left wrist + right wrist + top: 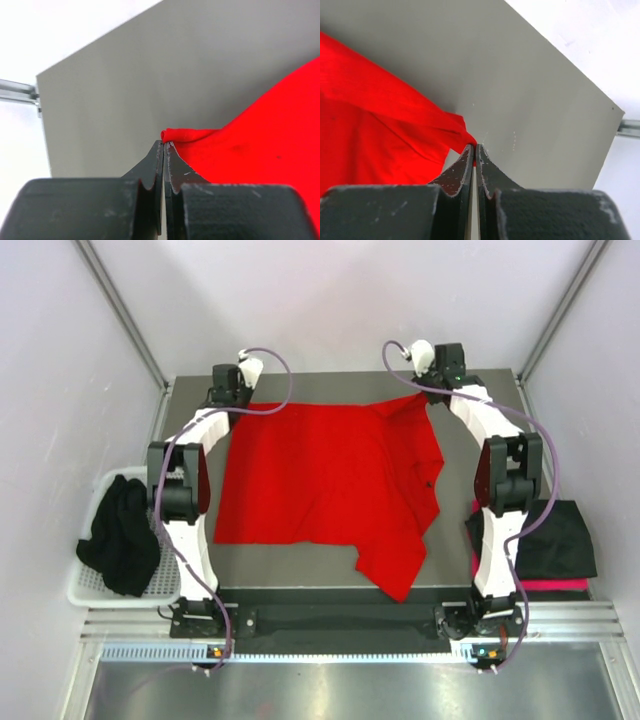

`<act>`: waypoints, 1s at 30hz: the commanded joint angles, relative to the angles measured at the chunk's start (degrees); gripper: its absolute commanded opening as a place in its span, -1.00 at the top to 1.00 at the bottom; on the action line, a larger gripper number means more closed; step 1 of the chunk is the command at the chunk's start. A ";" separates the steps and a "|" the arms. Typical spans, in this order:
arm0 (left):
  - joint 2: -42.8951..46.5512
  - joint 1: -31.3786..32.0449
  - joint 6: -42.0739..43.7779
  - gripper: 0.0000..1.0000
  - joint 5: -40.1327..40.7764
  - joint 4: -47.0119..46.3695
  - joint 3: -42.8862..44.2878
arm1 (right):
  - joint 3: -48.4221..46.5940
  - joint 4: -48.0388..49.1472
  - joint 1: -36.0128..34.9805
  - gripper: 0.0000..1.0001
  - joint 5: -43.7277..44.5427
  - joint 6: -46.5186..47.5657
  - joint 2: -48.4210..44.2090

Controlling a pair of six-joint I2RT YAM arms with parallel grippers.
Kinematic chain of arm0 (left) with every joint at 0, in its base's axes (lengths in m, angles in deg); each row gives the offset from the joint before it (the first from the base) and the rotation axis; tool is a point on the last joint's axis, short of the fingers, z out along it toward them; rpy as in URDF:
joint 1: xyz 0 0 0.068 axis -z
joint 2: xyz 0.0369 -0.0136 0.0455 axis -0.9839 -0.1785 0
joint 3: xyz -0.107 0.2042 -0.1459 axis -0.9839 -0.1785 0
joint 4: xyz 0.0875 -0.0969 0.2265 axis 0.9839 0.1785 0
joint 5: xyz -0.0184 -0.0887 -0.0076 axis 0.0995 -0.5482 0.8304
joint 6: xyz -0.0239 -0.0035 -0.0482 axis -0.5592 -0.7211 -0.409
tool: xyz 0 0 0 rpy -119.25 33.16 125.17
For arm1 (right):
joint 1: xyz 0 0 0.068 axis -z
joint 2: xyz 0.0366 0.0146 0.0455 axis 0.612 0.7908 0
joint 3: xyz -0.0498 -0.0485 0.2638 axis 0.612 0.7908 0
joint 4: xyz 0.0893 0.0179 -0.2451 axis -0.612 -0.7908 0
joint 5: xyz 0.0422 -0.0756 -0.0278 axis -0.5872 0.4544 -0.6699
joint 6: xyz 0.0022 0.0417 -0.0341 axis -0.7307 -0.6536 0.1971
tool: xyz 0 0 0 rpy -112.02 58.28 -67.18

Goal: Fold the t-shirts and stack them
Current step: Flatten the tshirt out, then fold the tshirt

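A bright red t-shirt (320, 480) lies spread on the grey table (200, 390), one sleeve hanging toward the near edge. My left gripper (240, 400) is shut on the shirt's far left corner, seen in the left wrist view (164, 143) with red cloth (260, 140) pinched at the tips. My right gripper (425, 392) is shut on the far right corner; the right wrist view (474, 146) shows red cloth (380, 130) pinched there. A black t-shirt (120, 535) lies in the basket at left. Black cloth (555, 538) over a pinkish-red shirt (555, 585) lies at right.
A white mesh basket (95, 590) stands left of the table. The table's far edge and an aluminium frame rail (17, 92) lie just beyond my left gripper. The enclosure walls are close on both sides.
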 commanded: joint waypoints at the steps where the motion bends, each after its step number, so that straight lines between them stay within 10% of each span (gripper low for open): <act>1: -3.51 0.12 -0.85 1.00 -0.50 0.37 3.00 | -4.57 0.36 -0.80 1.00 -1.42 -1.53 0.77; 30: 9.83 -0.41 -1.46 1.00 5.30 -3.94 -10.18 | 7.90 -0.96 -0.63 1.00 -0.62 -3.20 -13.82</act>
